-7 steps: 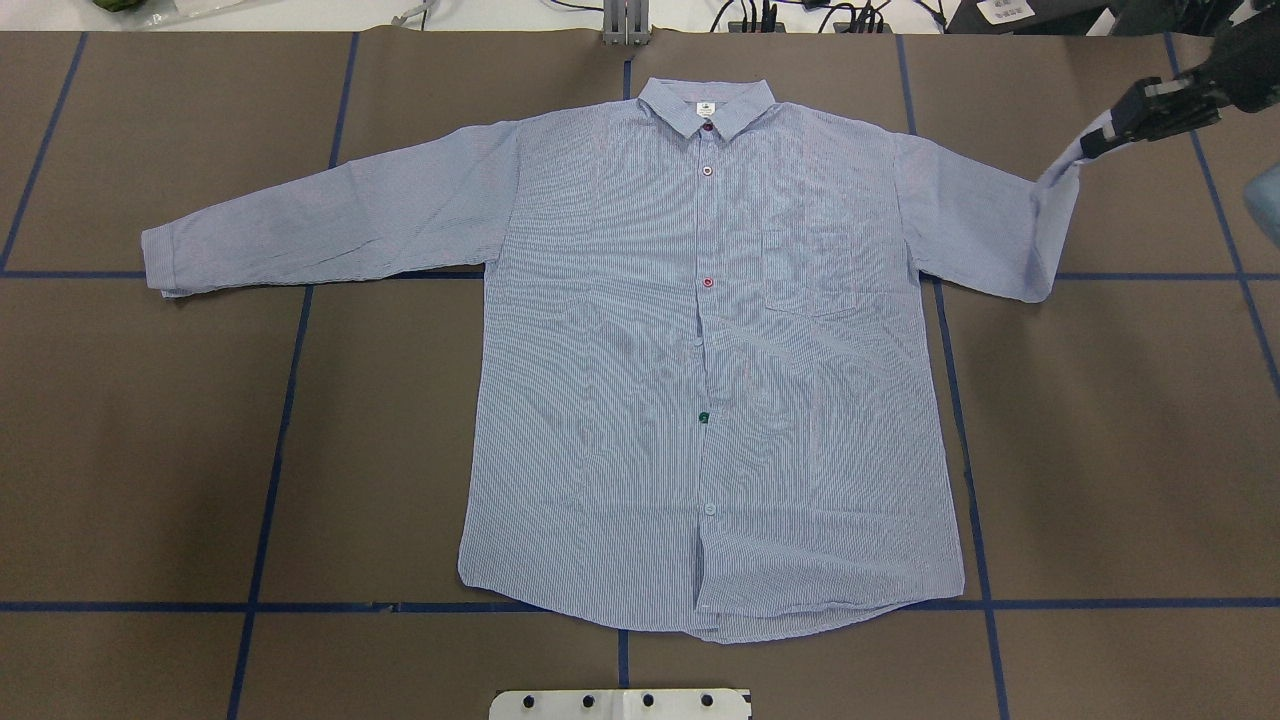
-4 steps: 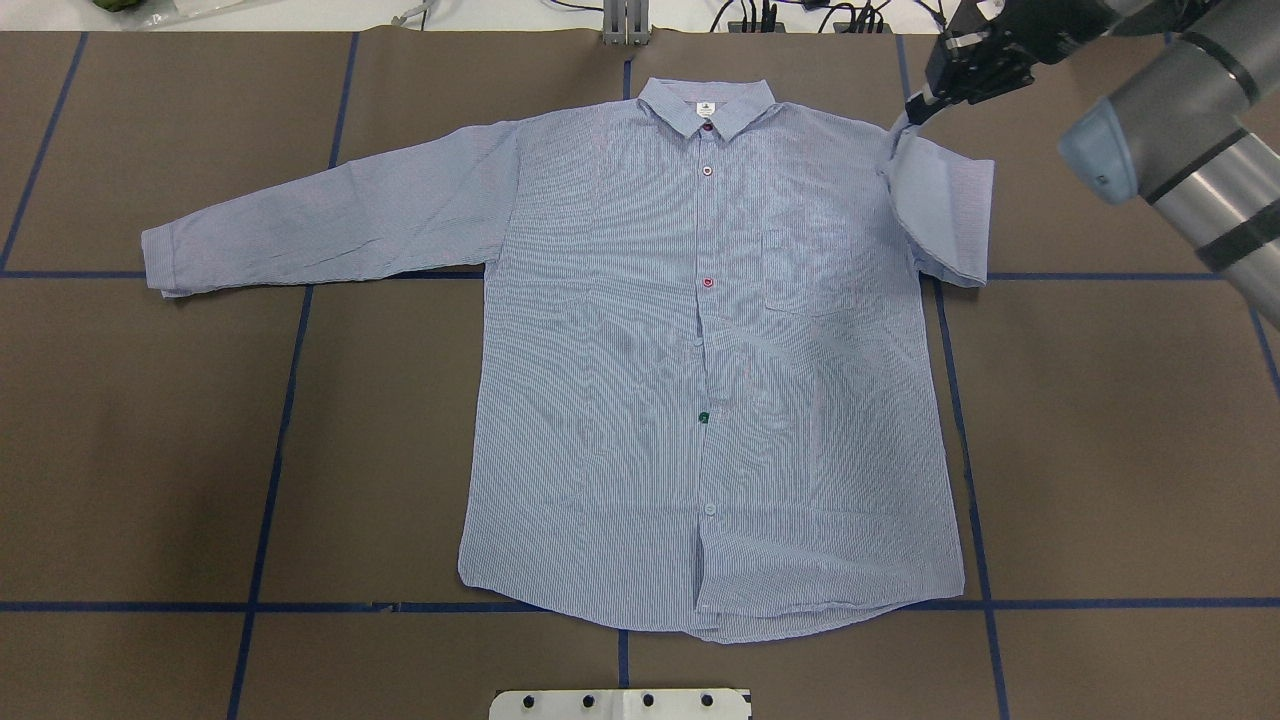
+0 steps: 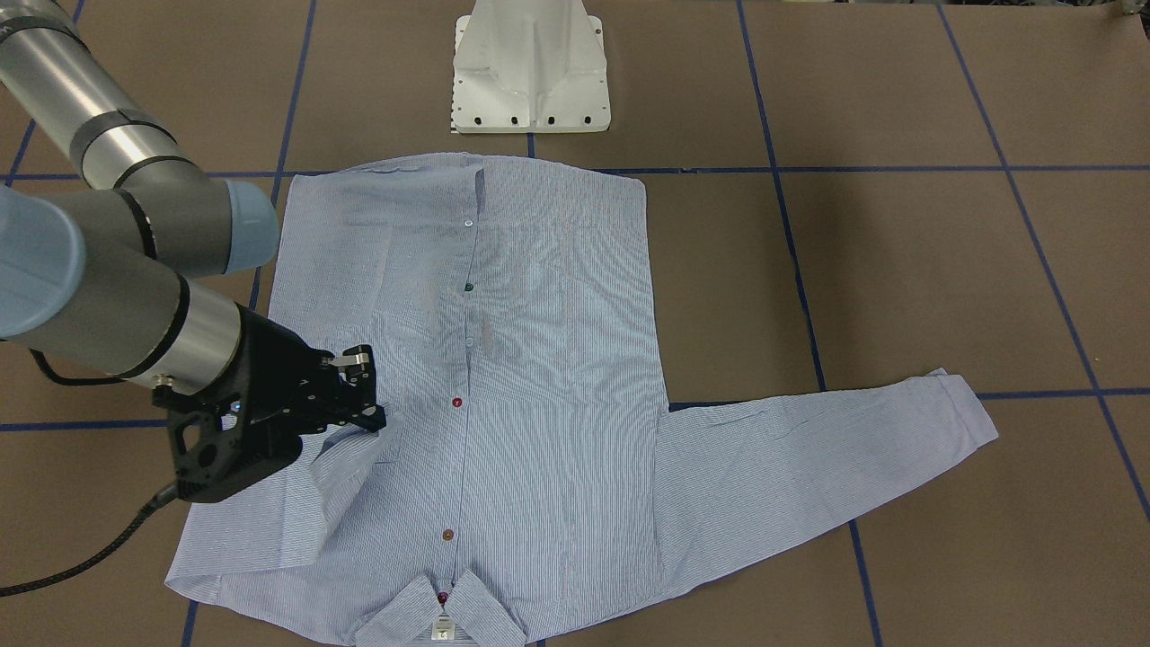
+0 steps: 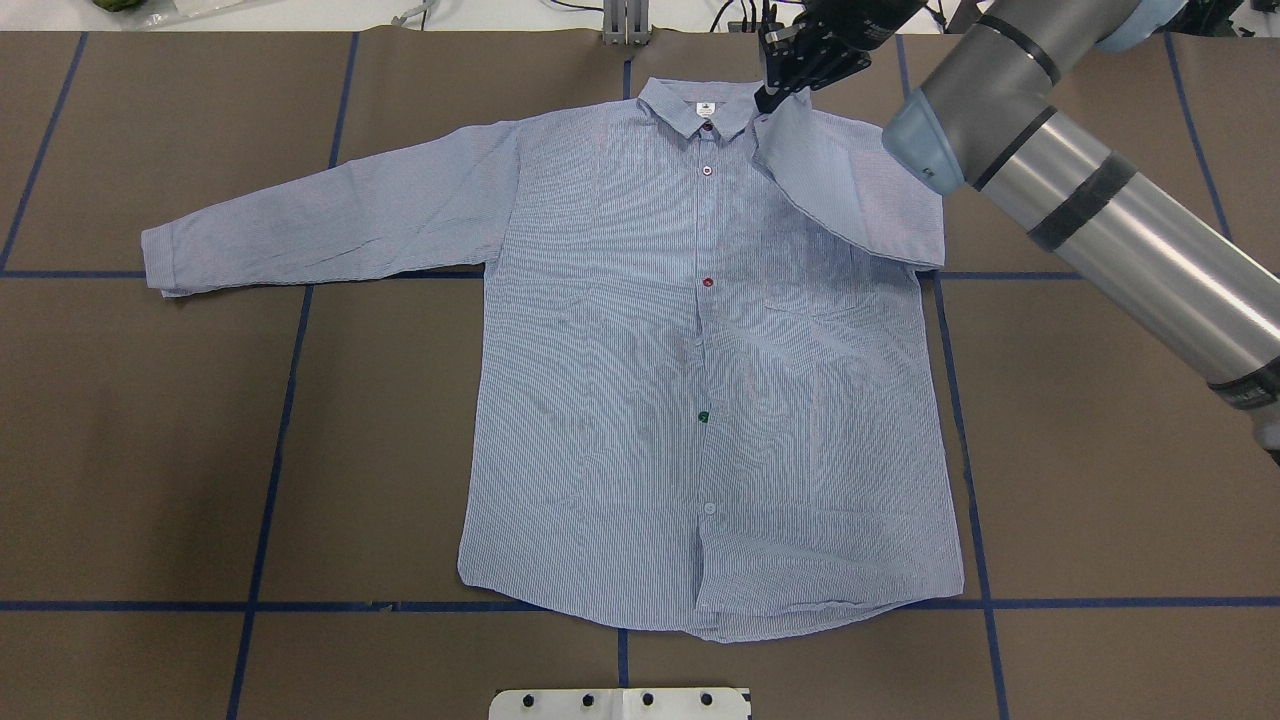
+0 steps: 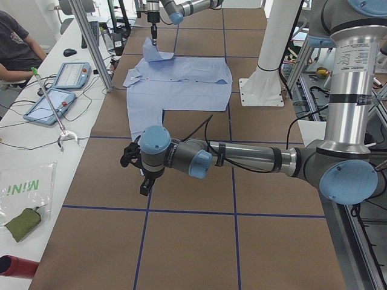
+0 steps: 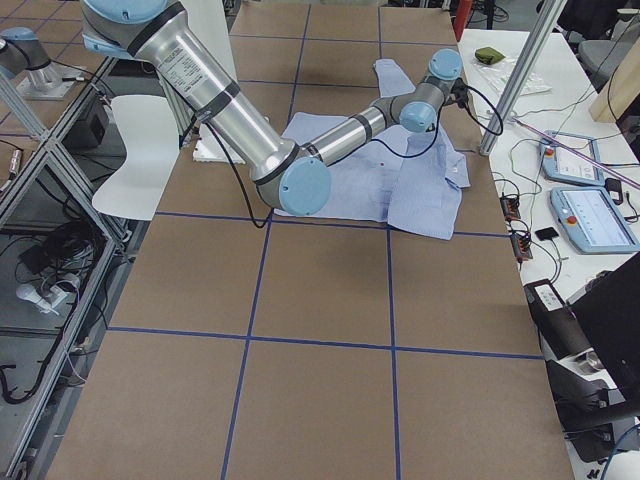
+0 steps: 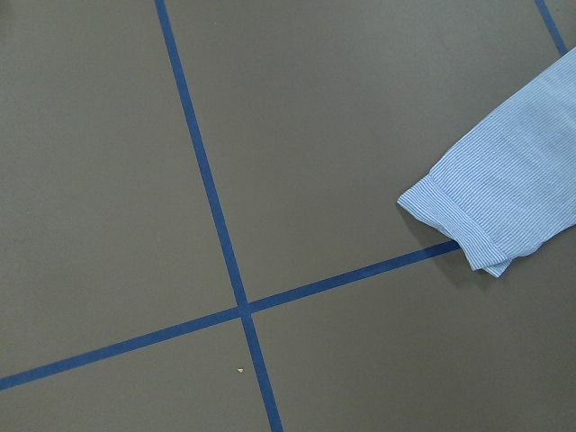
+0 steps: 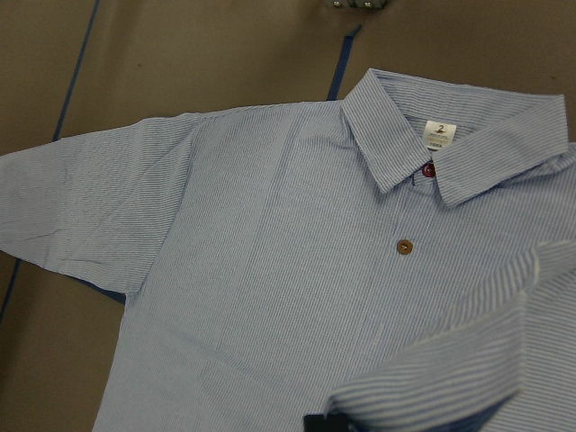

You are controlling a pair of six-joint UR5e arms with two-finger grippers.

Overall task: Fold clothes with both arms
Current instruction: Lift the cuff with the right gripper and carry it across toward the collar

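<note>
The blue-and-white pinstriped shirt (image 4: 650, 380) lies flat, buttoned, front up, collar (image 4: 705, 105) at the far side. My right gripper (image 4: 770, 98) is shut on the cuff of the right-hand sleeve (image 4: 850, 190) and holds it raised just beside the collar, so the sleeve is folded inward over the shoulder. The front-facing view shows this gripper (image 3: 368, 406) above the chest. The other sleeve (image 4: 320, 220) lies stretched out flat; its cuff (image 7: 504, 207) shows in the left wrist view. My left gripper (image 5: 143, 181) hovers over bare table short of that cuff; I cannot tell if it is open.
The white pedestal base (image 3: 530, 72) stands at the near edge behind the shirt's hem. Blue tape lines (image 4: 270, 450) grid the brown table. A side bench with tablets (image 5: 69, 75) and a seated person (image 5: 18, 42) runs along the far side.
My right gripper has swept left from the table's right edge to the collar, carrying the cuff. The sleeve has folded over the shoulder. The rest of the shirt has not moved.
</note>
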